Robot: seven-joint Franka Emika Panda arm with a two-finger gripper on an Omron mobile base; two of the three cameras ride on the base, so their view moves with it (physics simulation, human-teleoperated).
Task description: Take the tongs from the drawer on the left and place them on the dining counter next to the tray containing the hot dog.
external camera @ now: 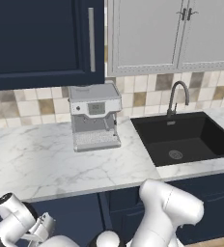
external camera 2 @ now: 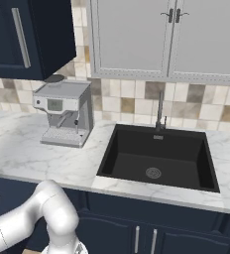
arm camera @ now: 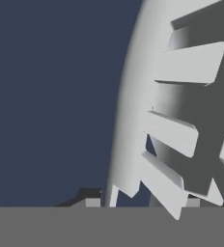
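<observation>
Arm folded low; hand state unclear.

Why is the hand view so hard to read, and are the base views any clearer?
Hand view: camera sits so close that flat navy and a pale ribbed shape fill it, with only soft shading. Left base view: even light, sharp, coffee machine and sink clear. Right base view: equally crisp, soft shadow under the machine, no glare.

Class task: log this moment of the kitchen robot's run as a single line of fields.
scene: coffee machine and sink on marble counter | arm: low before navy cabinets | tool: state unclear | tongs: none seen
</observation>
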